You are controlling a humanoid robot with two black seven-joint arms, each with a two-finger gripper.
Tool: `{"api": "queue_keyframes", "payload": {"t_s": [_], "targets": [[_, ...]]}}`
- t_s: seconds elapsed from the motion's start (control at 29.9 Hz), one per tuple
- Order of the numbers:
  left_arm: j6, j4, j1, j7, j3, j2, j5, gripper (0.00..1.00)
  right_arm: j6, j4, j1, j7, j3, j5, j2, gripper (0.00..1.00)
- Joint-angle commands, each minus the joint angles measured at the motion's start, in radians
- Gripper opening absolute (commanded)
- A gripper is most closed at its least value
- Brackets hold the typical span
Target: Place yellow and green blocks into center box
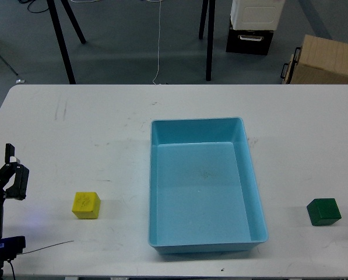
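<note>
Head view: one yellow block (86, 205) left of one blue tray (250, 175) at bench (104, 122) centre; one green block (323, 211) right. One hand, left hand (11, 169), parted, holding nothing. No writing readable.

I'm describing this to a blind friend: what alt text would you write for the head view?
A white table holds an empty light-blue tray at its center, with a yellow block to its left and a green block to its right, both outside the tray. The robot's left gripper hangs at the left edge, holding nothing.
</note>
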Motion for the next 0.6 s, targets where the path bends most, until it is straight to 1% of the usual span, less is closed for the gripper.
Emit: {"api": "queue_keyframes", "payload": {"t_s": [0.0,0.17,0.3,0.37,0.47,0.57], "targets": [[0.000,0.000,0.001,-0.005,-0.005,-0.003,0.000,1.00,0.000,-0.001,0.001,0.000,0.006,0.000,0.001,0.99],[0.000,0.000,0.000,-0.023,-0.011,-0.004,0.000,1.00,0.000,-0.002,0.005,0.000,0.067,0.000,-0.001,0.99],[0.000,0.005,-0.003,-0.020,-0.009,-0.001,-0.003,1.00,0.000,-0.007,0.005,-0.023,0.090,-0.006,-0.048,0.99],[0.000,0.006,-0.008,-0.017,-0.006,0.000,-0.003,1.00,-0.031,-0.005,0.007,-0.044,0.092,-0.031,-0.114,0.99],[0.000,0.005,-0.029,-0.017,0.000,0.000,-0.005,1.00,-0.097,-0.005,0.030,-0.077,0.094,-0.078,-0.268,0.99],[0.000,0.006,-0.052,-0.014,0.006,-0.004,-0.003,1.00,-0.146,-0.011,0.082,-0.081,0.080,-0.106,-0.446,0.99]]}}
